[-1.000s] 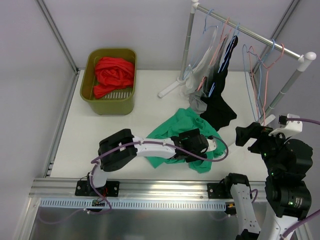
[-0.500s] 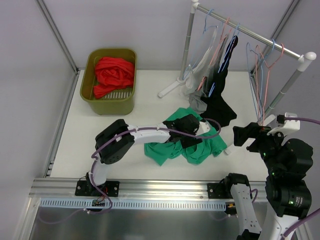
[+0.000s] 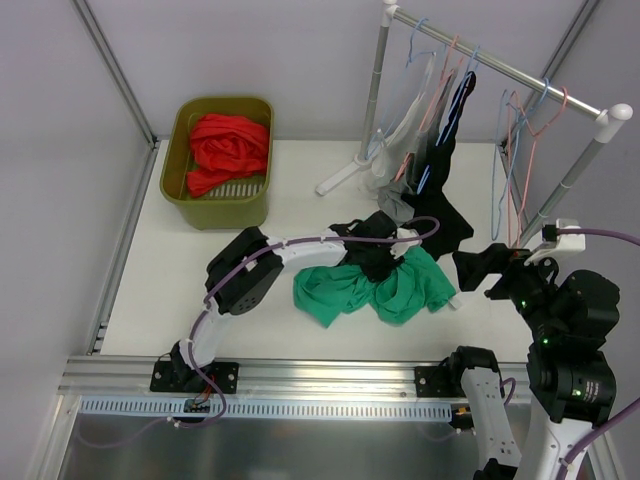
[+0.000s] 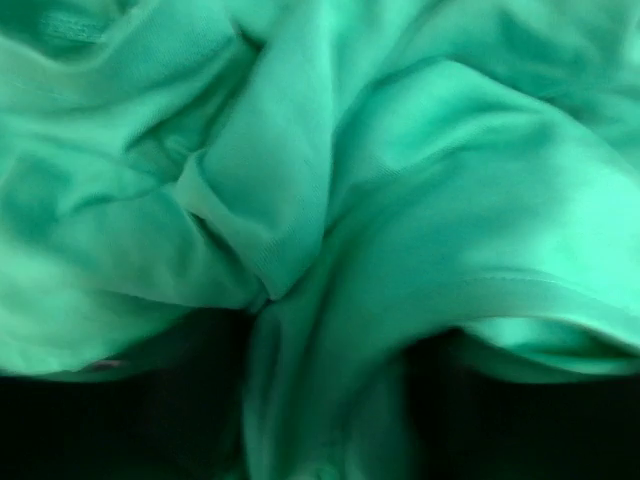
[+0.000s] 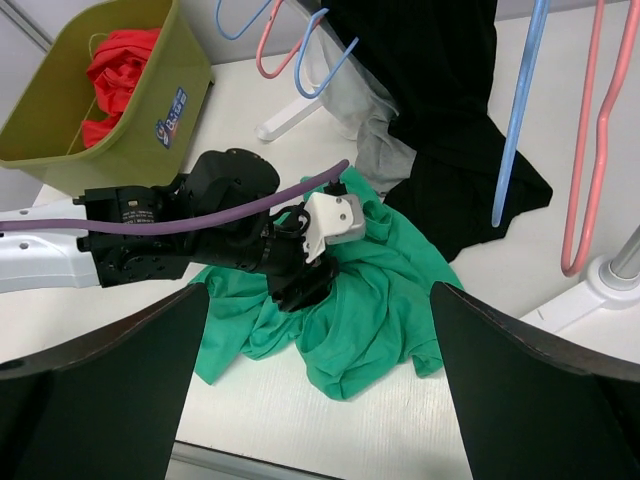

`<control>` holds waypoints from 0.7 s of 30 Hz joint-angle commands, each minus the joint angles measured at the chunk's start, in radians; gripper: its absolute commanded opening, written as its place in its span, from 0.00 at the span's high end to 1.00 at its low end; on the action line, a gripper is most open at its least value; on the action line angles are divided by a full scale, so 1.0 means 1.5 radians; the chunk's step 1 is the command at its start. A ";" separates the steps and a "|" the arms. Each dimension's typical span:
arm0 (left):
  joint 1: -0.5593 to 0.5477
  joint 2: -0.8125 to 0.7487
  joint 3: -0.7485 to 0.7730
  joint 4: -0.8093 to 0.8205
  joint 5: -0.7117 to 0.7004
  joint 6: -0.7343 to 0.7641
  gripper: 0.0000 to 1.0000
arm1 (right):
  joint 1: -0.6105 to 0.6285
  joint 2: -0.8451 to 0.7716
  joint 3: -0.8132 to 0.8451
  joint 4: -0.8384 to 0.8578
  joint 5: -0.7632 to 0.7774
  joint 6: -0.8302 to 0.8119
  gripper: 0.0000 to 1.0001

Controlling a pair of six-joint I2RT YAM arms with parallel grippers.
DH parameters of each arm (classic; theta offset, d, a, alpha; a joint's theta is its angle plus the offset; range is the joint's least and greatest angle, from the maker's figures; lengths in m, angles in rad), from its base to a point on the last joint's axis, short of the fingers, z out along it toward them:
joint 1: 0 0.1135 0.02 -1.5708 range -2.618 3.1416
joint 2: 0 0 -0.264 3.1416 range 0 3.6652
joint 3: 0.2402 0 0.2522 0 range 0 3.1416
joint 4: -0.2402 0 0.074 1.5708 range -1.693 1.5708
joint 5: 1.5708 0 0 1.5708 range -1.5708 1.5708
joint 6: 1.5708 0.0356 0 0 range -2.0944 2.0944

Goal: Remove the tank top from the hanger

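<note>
Green tank top (image 3: 345, 292) bunched on table (image 3: 150, 280); left claw (image 3: 382, 263) buried in it

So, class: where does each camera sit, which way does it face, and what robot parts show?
Top external: above, behind the bases, looking down at the white table; both arms show.
Left wrist: against the crumpled green cloth garment; own dark fingers show at the bottom.
Right wrist: raised, looking down at that garment and the left tool; own dark fingers frame it.
Shared: all three views show the garment.

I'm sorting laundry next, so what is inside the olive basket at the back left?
A crumpled red garment fills most of the basket. Whatever lies beneath it is covered and cannot be seen.
</note>
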 commanded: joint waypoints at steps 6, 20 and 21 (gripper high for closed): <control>-0.052 -0.115 -0.142 -0.049 -0.054 -0.136 1.00 | 0.004 -0.018 0.005 0.037 -0.025 0.003 0.01; -0.057 -0.590 -0.107 -0.163 -0.406 -0.310 1.00 | 0.004 -0.044 -0.005 0.059 -0.005 0.022 0.01; -0.041 -0.595 -0.080 -0.175 -0.432 -0.307 1.00 | 0.004 -0.045 -0.004 0.059 -0.004 0.022 0.00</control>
